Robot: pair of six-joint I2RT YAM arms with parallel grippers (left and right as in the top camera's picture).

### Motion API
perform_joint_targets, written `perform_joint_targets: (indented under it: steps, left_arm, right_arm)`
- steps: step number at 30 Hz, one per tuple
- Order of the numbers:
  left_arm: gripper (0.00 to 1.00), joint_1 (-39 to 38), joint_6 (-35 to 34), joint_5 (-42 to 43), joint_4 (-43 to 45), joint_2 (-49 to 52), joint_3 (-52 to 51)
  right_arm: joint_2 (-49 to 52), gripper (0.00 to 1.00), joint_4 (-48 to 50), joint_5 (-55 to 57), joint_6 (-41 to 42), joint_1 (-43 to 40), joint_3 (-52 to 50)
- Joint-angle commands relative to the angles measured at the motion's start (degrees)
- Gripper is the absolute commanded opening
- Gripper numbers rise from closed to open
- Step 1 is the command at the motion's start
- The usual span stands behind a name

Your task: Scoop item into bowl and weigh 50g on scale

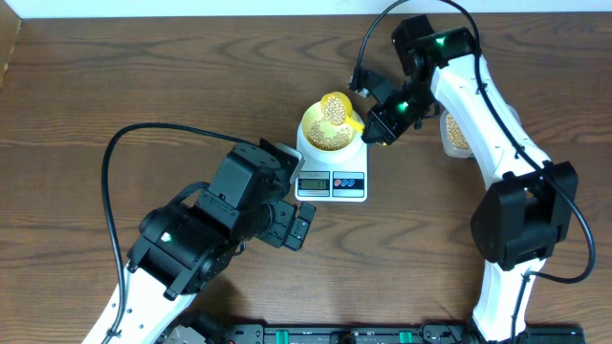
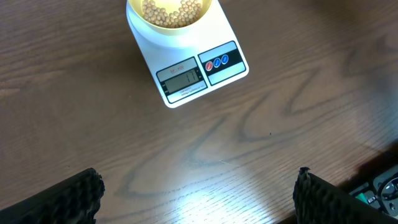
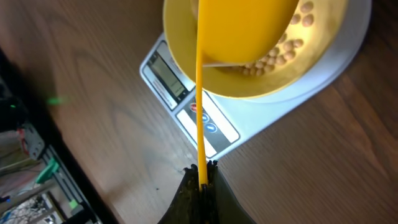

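Note:
The pale yellow bowl [image 1: 331,134] stands on the white scale [image 1: 332,182] and holds beige beans [image 1: 328,137]. My right gripper [image 1: 379,131] is shut on the handle of a yellow measuring spoon [image 1: 340,111], whose cup hangs over the bowl with beans in it. In the right wrist view the spoon [image 3: 242,28] covers part of the bowl [image 3: 261,84], with beans [image 3: 280,53] below it and the scale [image 3: 205,121] underneath; the gripper [image 3: 202,168] clamps the thin handle. My left gripper [image 1: 304,227] is open and empty, front left of the scale. The left wrist view shows the bowl [image 2: 171,28] and scale [image 2: 199,71] ahead of the open fingers [image 2: 199,193].
A clear tub with more beans [image 1: 455,134] sits right of the scale, partly hidden behind my right arm. The table's front edge carries a black rail [image 1: 325,334]. Cables run over the wood near both arms.

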Motion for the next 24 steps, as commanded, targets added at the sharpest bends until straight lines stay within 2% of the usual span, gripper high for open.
perform_joint_targets:
  steps: [1, 24]
  left_arm:
    - [1.0, 0.2, -0.3, -0.1, -0.1, 0.2, 0.7]
    - [1.0, 0.2, -0.3, -0.1, -0.1, 0.2, 0.7]
  right_arm:
    - [0.0, 0.01, 0.4, 2.4, 1.6, 0.9, 0.9]
    - [0.0, 0.01, 2.1, 15.0, 5.8, 6.7, 0.9]
